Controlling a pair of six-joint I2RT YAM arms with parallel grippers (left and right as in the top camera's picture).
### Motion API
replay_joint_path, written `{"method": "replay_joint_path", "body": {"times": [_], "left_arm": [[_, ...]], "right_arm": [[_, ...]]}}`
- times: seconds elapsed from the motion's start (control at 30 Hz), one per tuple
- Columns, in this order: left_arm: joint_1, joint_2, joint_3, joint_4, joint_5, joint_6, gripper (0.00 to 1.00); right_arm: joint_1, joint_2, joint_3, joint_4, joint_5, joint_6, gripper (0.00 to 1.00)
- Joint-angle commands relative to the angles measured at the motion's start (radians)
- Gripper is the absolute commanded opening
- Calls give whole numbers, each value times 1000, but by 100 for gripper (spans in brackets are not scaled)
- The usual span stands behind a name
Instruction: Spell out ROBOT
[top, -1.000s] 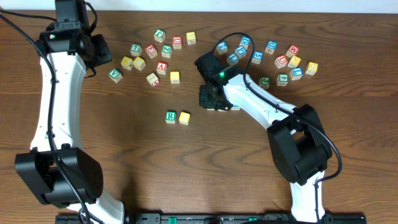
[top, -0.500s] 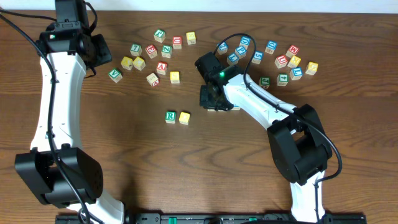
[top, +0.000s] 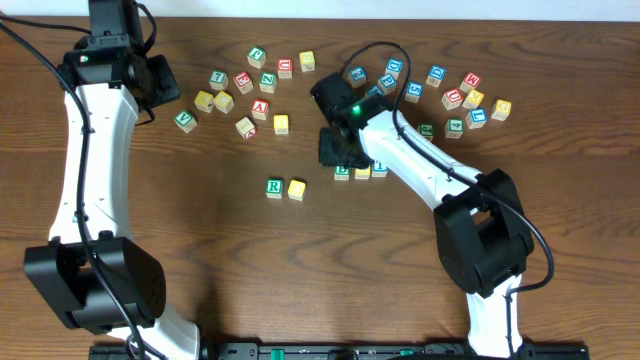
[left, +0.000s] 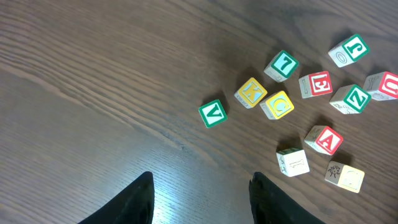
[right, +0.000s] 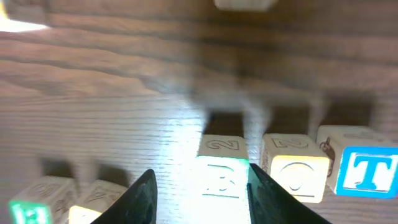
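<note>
On the table a green-lettered R cube (top: 274, 187) and a yellow-faced cube (top: 297, 188) sit side by side. To their right stands a row of a green B cube (top: 342, 172), a yellow O cube (top: 362, 172) and a blue T cube (top: 380, 168). My right gripper (top: 338, 153) hovers just behind that row. In the right wrist view it (right: 202, 186) is open, with the B cube (right: 221, 171) low between its fingers, close to the right one and apart from the left. The O cube (right: 295, 171) and T cube (right: 367, 168) lie right of it. My left gripper (left: 200, 186) is open over bare wood at the back left.
Loose cubes are scattered at the back: one cluster around a red A cube (top: 260, 106), another at the back right near a yellow cube (top: 501, 108). The left wrist view shows a green V cube (left: 212, 113), yellow cubes (left: 250, 93) and a red A cube (left: 323, 139).
My right gripper has opened and drawn back from the B cube, so the three-cube row now shows in front of it. The left arm has not moved.
</note>
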Motion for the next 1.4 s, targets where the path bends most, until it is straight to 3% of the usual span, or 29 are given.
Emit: {"method": "replay_joint_path", "body": {"times": [0.0,0.17,0.57,1.37], "left_arm": [[2,-12,-8,-3,-10,16,49],[2,-12,-8,-3,-10,17,48],[2,-12,-8,-3,-10,17,48],[2,-12,-8,-3,-10,16,49]], "right_arm": [[1,2,44,-2,-57,-96,42],[39,5,33,14,-163,-114,44],[135,22,-23,83,-111,2,46],[161,81,-23,82,-124,5,41]]}}
